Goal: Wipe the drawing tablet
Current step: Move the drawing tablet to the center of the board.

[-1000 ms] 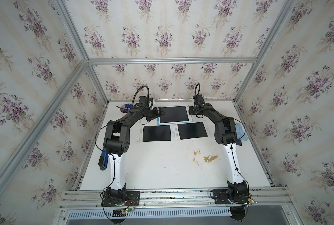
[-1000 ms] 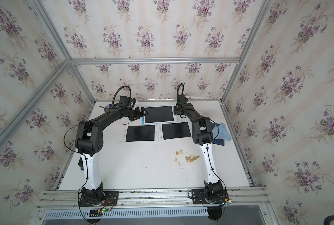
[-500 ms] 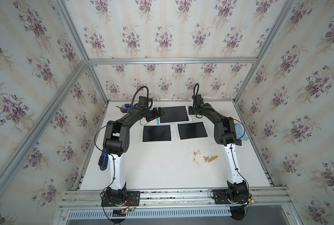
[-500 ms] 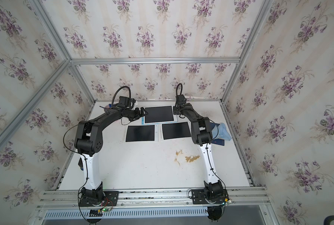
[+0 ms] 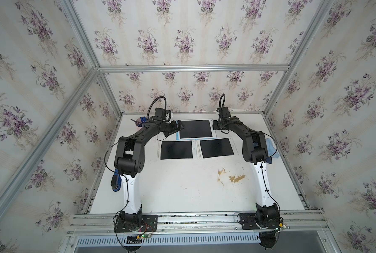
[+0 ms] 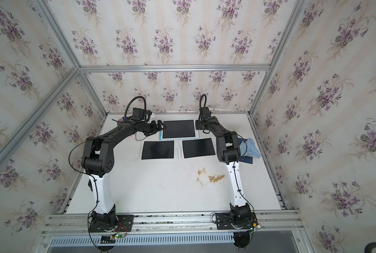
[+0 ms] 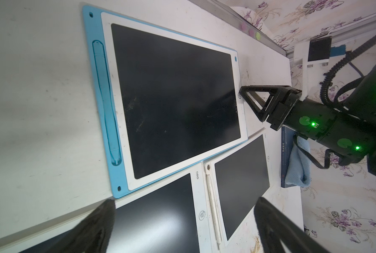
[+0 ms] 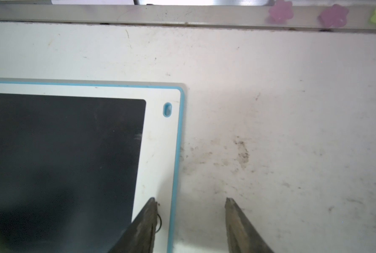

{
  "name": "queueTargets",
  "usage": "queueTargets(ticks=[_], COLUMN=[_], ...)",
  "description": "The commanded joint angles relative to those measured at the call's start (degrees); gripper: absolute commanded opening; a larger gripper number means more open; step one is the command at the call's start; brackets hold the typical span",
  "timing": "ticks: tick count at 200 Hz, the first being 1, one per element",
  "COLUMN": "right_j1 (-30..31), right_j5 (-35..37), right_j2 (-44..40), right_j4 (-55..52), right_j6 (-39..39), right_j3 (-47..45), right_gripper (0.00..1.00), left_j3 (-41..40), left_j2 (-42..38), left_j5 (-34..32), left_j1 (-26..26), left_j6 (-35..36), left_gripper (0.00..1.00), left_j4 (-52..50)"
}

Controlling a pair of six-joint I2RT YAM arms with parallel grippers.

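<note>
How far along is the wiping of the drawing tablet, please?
Done: nothing visibly; the blue-framed tablet shows smudges on its screen. In hand: the right gripper is open and empty, one finger over the tablet's bezel; the left gripper, also open, is near the opposite edge. Left: the blue cloth lies unheld, so the wipe itself is not yet begun.

The drawing tablet (image 7: pixel 174 98) has a light-blue frame, white bezel and black screen. Two other tablets (image 5: pixel 176 150) are white with black screens. The table (image 5: pixel 171 192) is white with a yellow-brown stain (image 5: pixel 237 178). The cloth (image 6: pixel 252 146) is pale blue, the book (image 6: pixel 247 161) dark blue. The wallpaper (image 5: pixel 182 39) shows purple flowers on cream stripes.
</note>
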Motion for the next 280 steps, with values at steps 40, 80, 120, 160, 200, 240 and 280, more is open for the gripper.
queueTargets(ticks=[40, 80, 120, 160, 200, 240, 280], right_j1=[0.63, 1.97, 2.08, 2.07, 2.07, 2.07, 2.07], right_j5=[-3.1, -0.48, -1.38, -1.72, -2.8, -2.85, -1.36], right_j2=[-9.82, -14.31, -9.23, -3.15, -0.85, 1.96, -2.71], right_j4=[-2.31, 1.96, -3.97, -9.41, -11.04, -12.38, -10.51], right_j6=[2.86, 4.33, 5.92, 6.71, 6.46, 6.45, 7.11], right_j3=[-11.23, -12.8, -3.58, 3.09, 3.7, 4.9, 4.6], right_gripper=[0.43, 0.45, 0.0, 0.0, 0.0, 0.0, 0.0], left_j3=[-0.2, -0.36, -0.44, -0.89, -0.95, -1.12, -1.22], left_j2=[-0.99, -1.38, -1.48, -1.6, -1.42, -1.23, -1.65], left_j5=[0.45, 0.52, 0.54, 0.62, 0.62, 0.65, 0.72], left_j1=[0.09, 0.09, 0.18, 0.23, 0.2, 0.25, 0.32], left_j6=[0.11, 0.04, -0.01, 0.07, 0.05, -0.05, -0.01], left_gripper=[1.0, 1.0, 1.0, 1.0, 1.0, 1.0, 1.0], left_j4=[1.58, 1.58, 1.66, 1.58, 1.74, 2.01, 1.84])
